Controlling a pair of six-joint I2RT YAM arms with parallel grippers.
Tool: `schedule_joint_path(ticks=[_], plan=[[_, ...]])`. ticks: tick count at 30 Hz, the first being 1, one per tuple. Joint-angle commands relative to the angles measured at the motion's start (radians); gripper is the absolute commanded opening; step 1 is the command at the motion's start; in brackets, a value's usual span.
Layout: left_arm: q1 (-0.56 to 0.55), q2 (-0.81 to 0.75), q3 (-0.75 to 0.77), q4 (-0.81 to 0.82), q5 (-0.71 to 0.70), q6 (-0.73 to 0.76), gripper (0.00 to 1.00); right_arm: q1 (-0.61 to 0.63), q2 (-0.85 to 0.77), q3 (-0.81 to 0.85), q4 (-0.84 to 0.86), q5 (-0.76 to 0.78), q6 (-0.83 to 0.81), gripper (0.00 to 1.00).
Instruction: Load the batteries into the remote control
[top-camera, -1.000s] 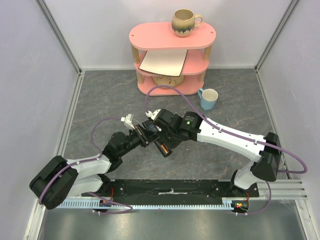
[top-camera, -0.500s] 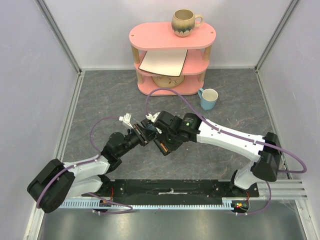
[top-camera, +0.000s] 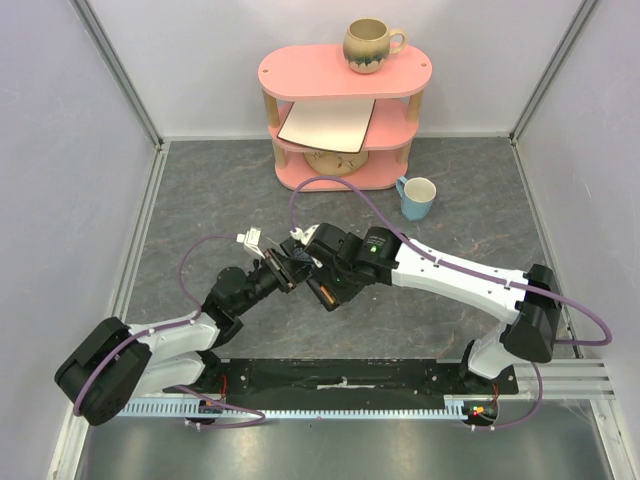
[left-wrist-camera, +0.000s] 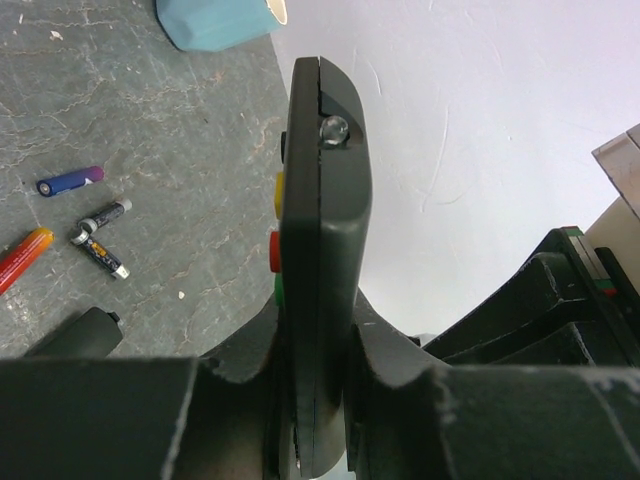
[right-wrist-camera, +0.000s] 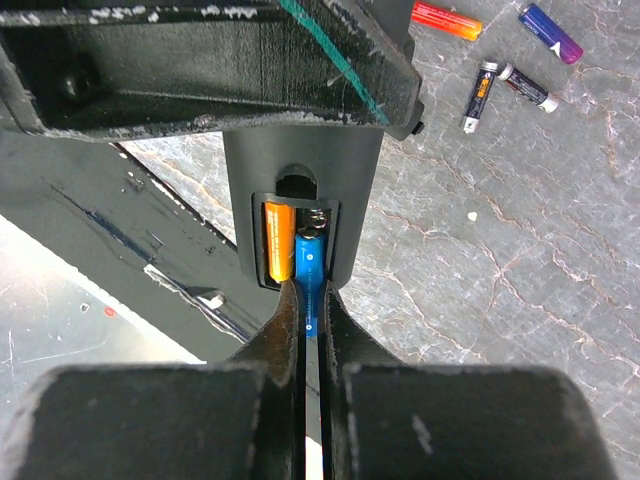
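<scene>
- While the left end effector (left-wrist-camera: 316, 345) is clamping the remote control (left-wrist-camera: 320, 190) edge-up above the tabletop (left-wrist-camera: 180, 200), both arms are sitting about where they were a second ago and are now hardly moving.
- The right end effector (right-wrist-camera: 308, 310) is pinching a blue battery (right-wrist-camera: 309, 262) tightly, pressing it into the open compartment (right-wrist-camera: 295, 185) beside a seated orange battery (right-wrist-camera: 277, 255).
- That settling is suggesting the insertion is nearly finished; spare batteries (right-wrist-camera: 480, 95) are lying on the tabletop.

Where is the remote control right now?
In the left wrist view the remote control stands clamped in the left gripper, above the middle of the table; the right gripper holds a blue battery in its back.
</scene>
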Motion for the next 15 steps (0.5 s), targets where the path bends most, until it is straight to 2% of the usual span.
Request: schedule_joint_path(ticks=[1, 15], plan=[[-0.01, -0.008, -0.006, 0.179, 0.117, -0.059, 0.02, -0.009, 0.025, 0.057, -0.019, 0.086, -0.035, 0.0], [-0.01, 0.037, -0.032, 0.331, 0.186, -0.144, 0.02, -0.009, 0.046, 0.105, -0.105, 0.085, -0.103, 0.0]])
